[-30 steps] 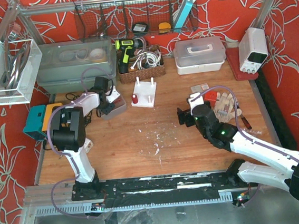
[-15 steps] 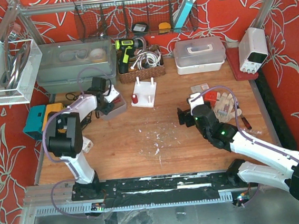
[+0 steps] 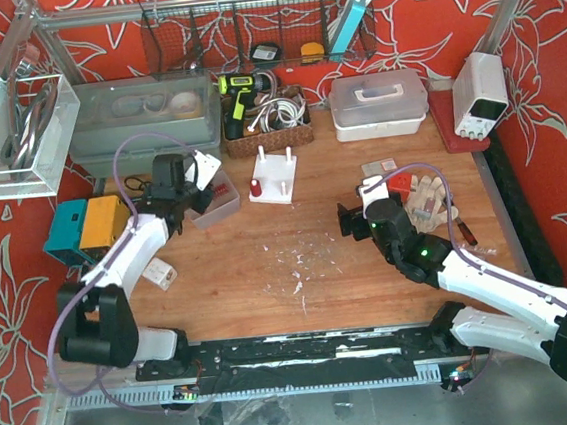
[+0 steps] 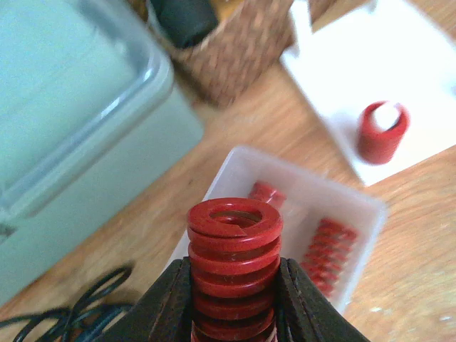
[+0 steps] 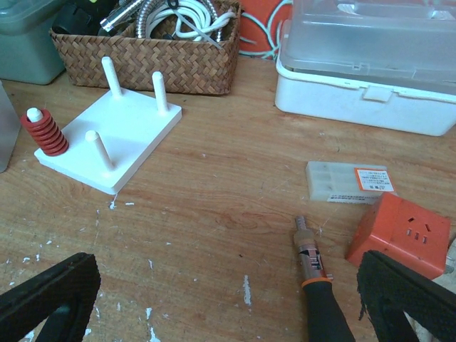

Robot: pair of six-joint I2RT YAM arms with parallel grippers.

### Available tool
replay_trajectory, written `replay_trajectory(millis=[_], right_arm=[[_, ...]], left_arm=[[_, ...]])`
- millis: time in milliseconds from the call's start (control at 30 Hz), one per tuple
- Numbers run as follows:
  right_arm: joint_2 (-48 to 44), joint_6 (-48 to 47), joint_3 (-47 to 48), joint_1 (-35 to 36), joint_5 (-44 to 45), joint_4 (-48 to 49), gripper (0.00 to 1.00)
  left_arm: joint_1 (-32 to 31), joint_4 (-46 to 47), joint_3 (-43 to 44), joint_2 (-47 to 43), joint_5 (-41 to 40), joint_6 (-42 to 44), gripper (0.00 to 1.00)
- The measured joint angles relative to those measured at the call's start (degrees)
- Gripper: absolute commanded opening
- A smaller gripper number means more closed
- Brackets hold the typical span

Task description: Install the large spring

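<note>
My left gripper (image 4: 234, 285) is shut on the large red spring (image 4: 234, 246) and holds it upright above the white tray (image 4: 360, 206), which holds several more red springs (image 4: 326, 249). In the top view the left gripper (image 3: 181, 192) is over the left end of the tray (image 3: 220, 200). The white peg base (image 3: 273, 178) stands to the right of the tray. It has three bare pegs (image 5: 160, 91) and a small red spring (image 5: 44, 133) on its near left peg. My right gripper (image 5: 228, 299) is open and empty over bare wood, to the right of the base (image 5: 121, 135).
A wicker basket (image 5: 149, 57) and a grey-green bin (image 3: 139, 121) stand behind the base and the tray. A white lidded box (image 5: 370, 64), a small plastic case (image 5: 349, 182), an orange socket (image 5: 406, 228) and a screwdriver (image 5: 317, 285) lie near the right gripper.
My left gripper has risen from the tray with the large spring in it, and the left arm has swung down. The right arm has not moved.
</note>
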Motion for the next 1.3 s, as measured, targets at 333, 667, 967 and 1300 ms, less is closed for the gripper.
replay_trajectory(millis=[333, 667, 967, 1300], right_arm=[[-0.17, 2.38, 6.88, -0.55, -5.44, -9.09, 0.9], [-3.37, 5.88, 21.51, -0.92, -21.59, -19.54, 0.62], [8.83, 10.99, 25.83, -0.39, -40.0, -18.71, 0.65], [15.76, 12.0, 29.62, 2.97, -43.32, -17.79, 0.64]], left_arm=[[-11.8, 16.59, -10.73, -14.95, 10.54, -11.19, 0.03], [-28.57, 35.5, -26.12, -21.05, 9.4, -18.01, 0.02], [-32.7, 43.28, -31.82, -21.11, 6.75, -18.01, 0.02], [-33.97, 46.23, -31.78, -20.7, 6.21, -18.75, 0.01]])
